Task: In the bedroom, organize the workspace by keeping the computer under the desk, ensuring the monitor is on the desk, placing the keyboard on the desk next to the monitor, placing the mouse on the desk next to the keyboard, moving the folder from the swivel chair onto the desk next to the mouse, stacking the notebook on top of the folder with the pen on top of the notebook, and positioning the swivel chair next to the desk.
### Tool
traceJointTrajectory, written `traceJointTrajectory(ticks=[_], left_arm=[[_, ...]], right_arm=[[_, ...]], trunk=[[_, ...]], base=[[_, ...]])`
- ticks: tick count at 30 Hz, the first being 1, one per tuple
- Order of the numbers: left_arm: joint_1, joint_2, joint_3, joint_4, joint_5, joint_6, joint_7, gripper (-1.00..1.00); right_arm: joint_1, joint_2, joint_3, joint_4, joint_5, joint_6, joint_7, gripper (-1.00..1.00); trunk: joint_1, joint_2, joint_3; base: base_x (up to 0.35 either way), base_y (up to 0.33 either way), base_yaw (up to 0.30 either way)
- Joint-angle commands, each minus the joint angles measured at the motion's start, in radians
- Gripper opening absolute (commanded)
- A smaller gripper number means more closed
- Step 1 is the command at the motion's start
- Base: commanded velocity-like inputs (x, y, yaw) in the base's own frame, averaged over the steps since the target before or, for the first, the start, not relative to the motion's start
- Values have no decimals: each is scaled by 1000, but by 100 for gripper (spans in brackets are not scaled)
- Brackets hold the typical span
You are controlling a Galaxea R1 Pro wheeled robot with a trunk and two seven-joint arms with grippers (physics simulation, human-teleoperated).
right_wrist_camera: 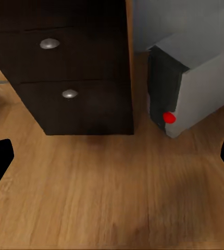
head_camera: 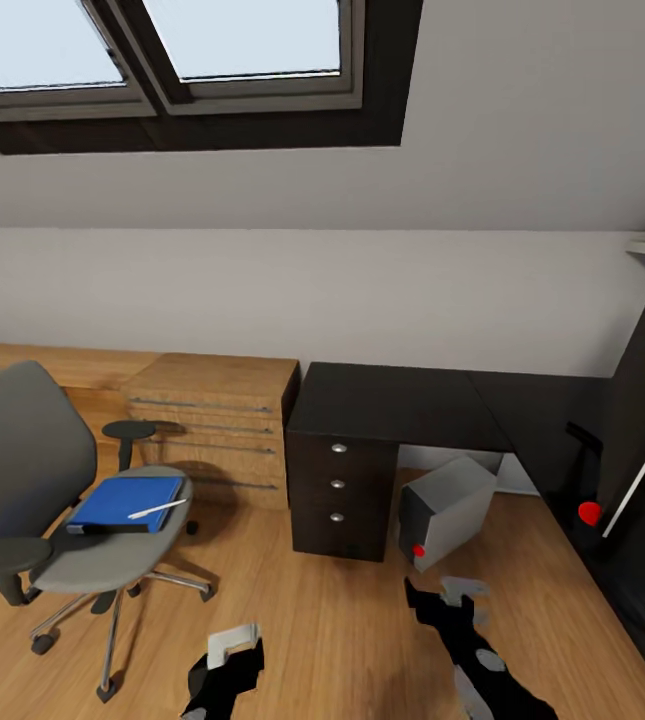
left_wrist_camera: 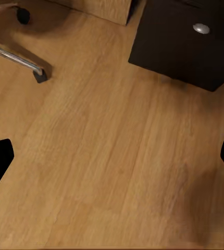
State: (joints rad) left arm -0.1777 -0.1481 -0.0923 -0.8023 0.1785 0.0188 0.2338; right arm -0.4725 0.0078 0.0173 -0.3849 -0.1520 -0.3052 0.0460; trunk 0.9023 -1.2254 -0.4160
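One chair [head_camera: 72,500], one folder [head_camera: 124,503], one pen [head_camera: 156,509]

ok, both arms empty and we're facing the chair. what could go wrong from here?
1. The pen lies loose on the folder on the swivel chair; lifting the folder could roll it off.
2. The chair stands on casters, so a push may shift it.
3. The monitor looks tilted near the desk edge, well to the right of the right gripper; an arm swing might hit it.
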Motion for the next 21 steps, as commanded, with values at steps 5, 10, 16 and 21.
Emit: traceJointTrajectory(ticks=[5,10,16,21], left_arm=[[0,0,1,-204,12,92,7,100],[2,11,3,-297,9,305,9,100],[3,14,3,-291,7,341,10,100],[3,14,3,-308,7,346,10,100]], right_arm=[[19,-9,-13,-355,-13,365,-18,100],[73,-13,-65,-668,-26,692,-75,100],[157,-12,-89,-817,-44,833,-85,100],[229,-14,-93,-928,-44,860,-88,100]], trunk=[[-19,35,14],[-35,63,27],[-35,63,27],[-35,63,27]], base=[[0,0,0],[0,0,0],[0,0,0],[0,0,0]])
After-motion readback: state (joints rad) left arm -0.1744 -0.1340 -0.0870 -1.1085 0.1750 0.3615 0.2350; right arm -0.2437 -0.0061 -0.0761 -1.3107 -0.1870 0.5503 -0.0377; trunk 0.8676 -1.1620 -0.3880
